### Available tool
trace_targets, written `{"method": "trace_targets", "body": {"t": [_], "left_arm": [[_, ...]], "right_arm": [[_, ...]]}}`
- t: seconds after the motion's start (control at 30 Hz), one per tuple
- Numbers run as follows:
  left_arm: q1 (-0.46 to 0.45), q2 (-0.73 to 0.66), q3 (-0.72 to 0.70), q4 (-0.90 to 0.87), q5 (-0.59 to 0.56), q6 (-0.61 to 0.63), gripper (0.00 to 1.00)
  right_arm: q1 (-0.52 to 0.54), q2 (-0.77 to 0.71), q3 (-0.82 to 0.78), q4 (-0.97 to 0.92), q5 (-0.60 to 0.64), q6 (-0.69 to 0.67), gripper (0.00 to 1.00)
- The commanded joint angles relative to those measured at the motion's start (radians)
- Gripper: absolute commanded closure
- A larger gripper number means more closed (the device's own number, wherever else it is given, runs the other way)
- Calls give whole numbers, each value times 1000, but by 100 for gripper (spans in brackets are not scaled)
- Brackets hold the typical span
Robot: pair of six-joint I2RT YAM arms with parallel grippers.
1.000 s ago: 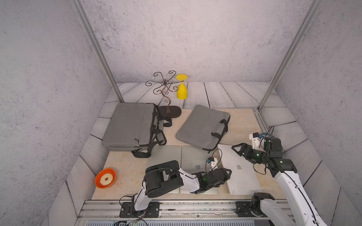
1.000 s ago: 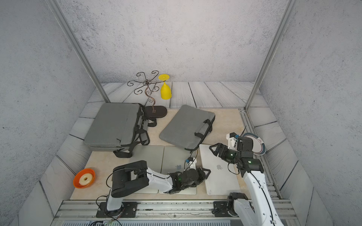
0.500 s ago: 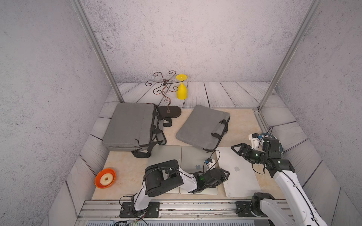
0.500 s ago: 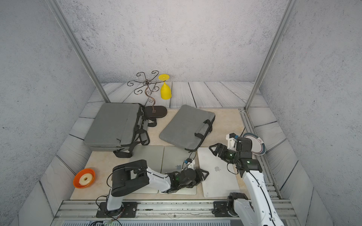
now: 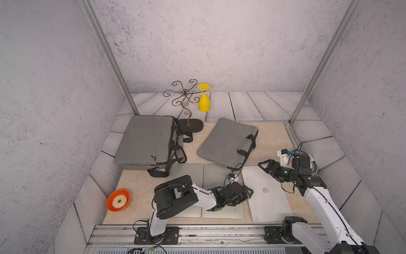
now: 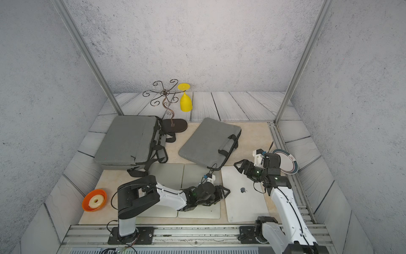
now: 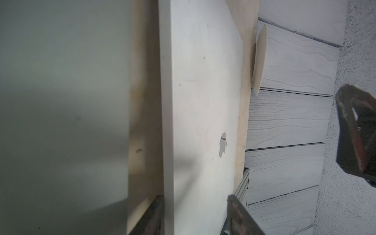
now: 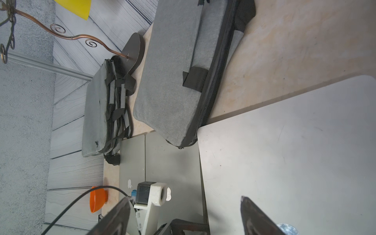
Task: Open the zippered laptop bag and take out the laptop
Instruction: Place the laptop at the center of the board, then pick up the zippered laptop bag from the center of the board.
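Laptop (image 5: pixel 260 203) corner behind right hand (image 5: pixel 263 169)

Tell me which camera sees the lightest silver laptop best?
A top view. The silver laptop lies there nearly whole, apple logo up, one far corner under the right hand. The left wrist view shows it close but slanted and cropped; the right wrist view, just part.

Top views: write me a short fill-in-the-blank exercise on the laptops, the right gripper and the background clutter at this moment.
1. Counting the silver laptop, ___ laptops lie bare on the table.
2. The right gripper hovers over the silver laptop with its jaws ___.
3. The goblet hanging upside down from the wire stand is ___.
Missing words: three; open; yellow.
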Motion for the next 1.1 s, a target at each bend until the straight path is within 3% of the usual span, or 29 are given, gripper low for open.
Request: {"method": "trace_targets", "body": {"t": [0.0, 0.27, 0.47, 0.6, 0.8, 1.07], "left_arm": [[34, -35, 27, -29, 61, 66, 48], [101, -69, 45, -90, 133, 131, 48], [174, -191, 89, -272, 222, 293, 46], [237, -315, 114, -482, 266, 467, 44], [415, -445, 97, -702, 294, 700, 38], [687, -407, 119, -816, 371, 913, 36]], "right_arm": [[6, 23, -13, 44, 12, 11, 16], [30, 116, -20, 130, 33, 38, 12], [87, 247, -5, 234, 71, 70, 9], [143, 353, 29, 303, 103, 95, 8], [190, 511, 86, 394, 113, 144, 8], [227, 680, 146, 469, 110, 190, 10]]}}
